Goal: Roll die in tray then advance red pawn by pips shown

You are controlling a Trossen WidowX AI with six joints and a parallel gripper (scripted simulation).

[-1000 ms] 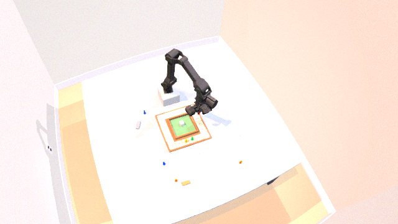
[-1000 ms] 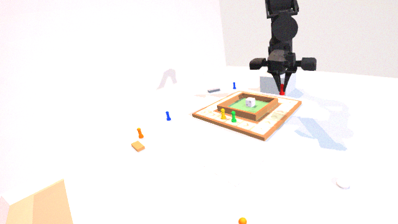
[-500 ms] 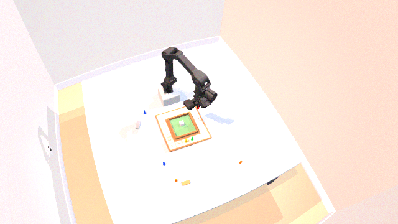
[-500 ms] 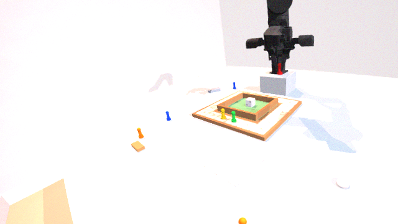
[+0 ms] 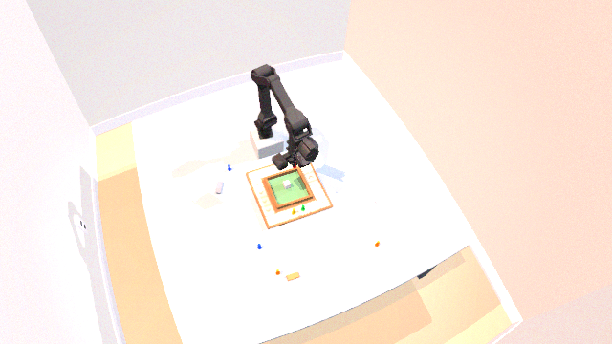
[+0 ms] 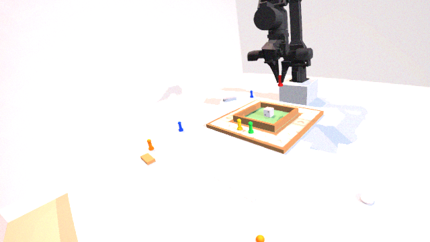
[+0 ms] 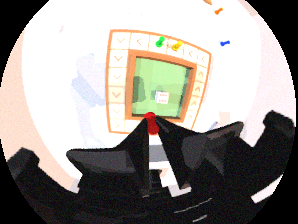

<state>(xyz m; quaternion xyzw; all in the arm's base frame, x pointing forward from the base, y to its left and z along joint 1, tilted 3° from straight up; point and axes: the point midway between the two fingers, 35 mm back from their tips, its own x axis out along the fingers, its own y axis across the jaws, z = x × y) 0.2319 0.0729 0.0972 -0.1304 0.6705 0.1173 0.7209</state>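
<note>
My gripper [image 5: 295, 164] [image 6: 279, 80] [image 7: 150, 120] is shut on the red pawn [image 6: 280, 81] [image 7: 153, 126]. It holds the pawn upright in the air, above the board's edge nearest the arm's base. The board [image 5: 321, 200] [image 6: 285, 142] [image 7: 117, 85] has a ring of squares with arrows. The brown-walled tray [image 5: 295, 204] [image 6: 266, 126] [image 7: 129, 90] stands in its middle. The white die [image 5: 287, 184] [image 6: 269, 111] [image 7: 162, 97] lies on the green tray floor. In the wrist view its top seems to show two rows of pips, too blurred to count surely.
Yellow [image 5: 294, 211] [image 6: 239, 124] and green [image 5: 303, 207] [image 6: 250, 128] pawns stand on the board's far side. Off the board are two blue pawns [image 5: 229, 167] [image 5: 259, 247], two orange pieces [image 5: 277, 272] [image 5: 377, 244], an orange block [image 5: 293, 276] and a grey block [image 5: 219, 187].
</note>
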